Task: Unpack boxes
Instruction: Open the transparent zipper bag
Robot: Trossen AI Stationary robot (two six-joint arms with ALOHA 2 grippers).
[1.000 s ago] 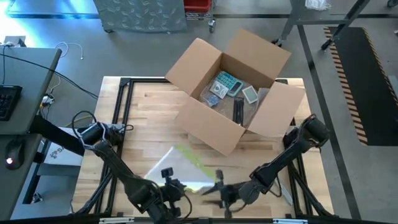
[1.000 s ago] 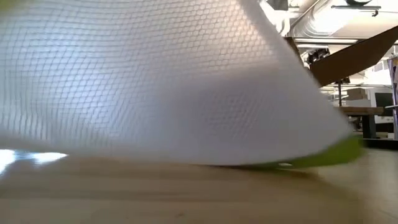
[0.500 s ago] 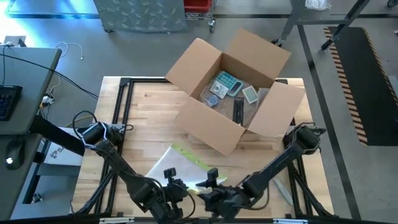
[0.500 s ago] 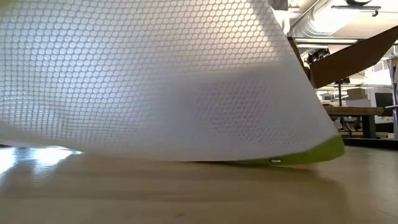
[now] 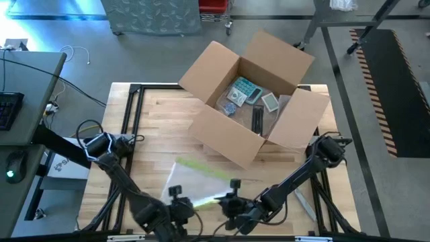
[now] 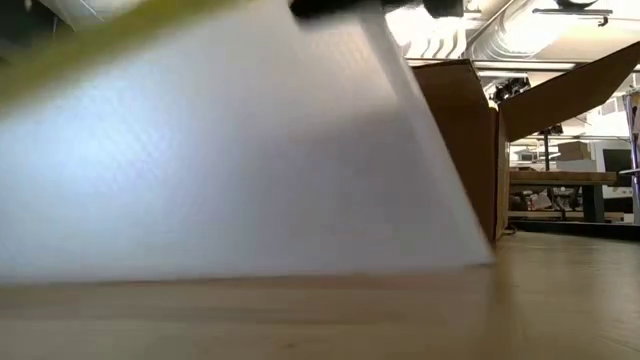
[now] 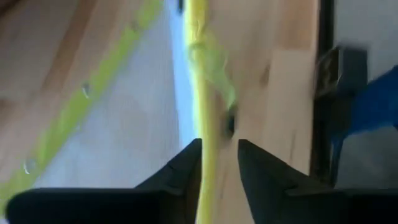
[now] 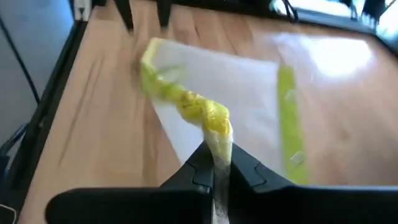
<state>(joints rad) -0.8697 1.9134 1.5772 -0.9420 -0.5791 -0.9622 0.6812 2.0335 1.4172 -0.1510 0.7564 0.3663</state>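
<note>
right gripper fingers pressed together on the yellow edge of the flat clear sleeve, pinching it — wrist view shows the crumpled yellow strip running straight into the closed tips. left gripper fingers sit slightly apart with the same yellow edge threaded between them; can't tell whether they're gripping or just straddling it.

largest first: carton sits open at the far side of the table, rotated, flaps splayed, well apart from both grippers. inside it: a teal item, a small card-like item, a dark stick-like thing, some clear film — identities too small to confirm. sleeve lies near the front edge of the table between the two grippers, partly lifted.

key relation: carton lies away from both sets of fingers, toward the far side and a little to the right, its long axis running diagonally across the table. right arm looks nearer to it, so my guess is the right arm gets the next reach into the box once the sleeve is let go.

hidden or unclear — low view is blocked on the left and in the middle by the raised sleeve, carton wall, a raised flap and the room behind show beside it. carton floor under the film not visible.
</note>
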